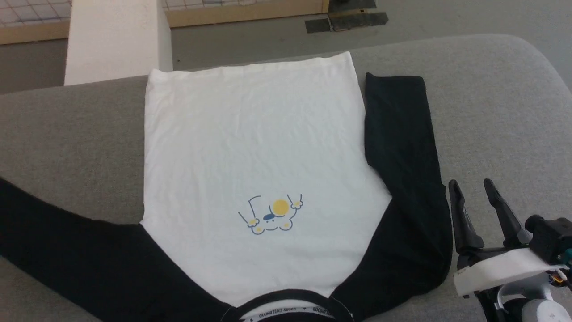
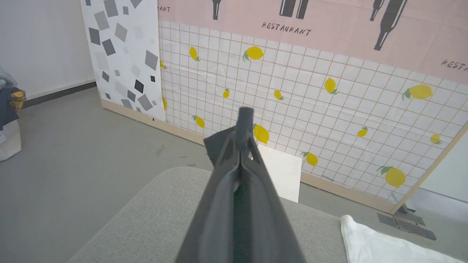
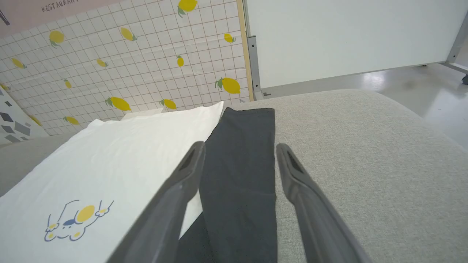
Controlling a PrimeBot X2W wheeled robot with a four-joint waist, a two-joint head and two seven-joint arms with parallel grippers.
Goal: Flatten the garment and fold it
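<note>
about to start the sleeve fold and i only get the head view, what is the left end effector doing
Observer: In the left wrist view the left end effector is shut, with a dark flap of cloth pinched near its tips, likely part of the garment.
Operator: where does it point
Observer: Out over the grey cushion toward a lemon-print tiled wall.
Operator: and the right one
Observer: In the right wrist view the open right end effector looks straight along the garment's right sleeve.
</note>
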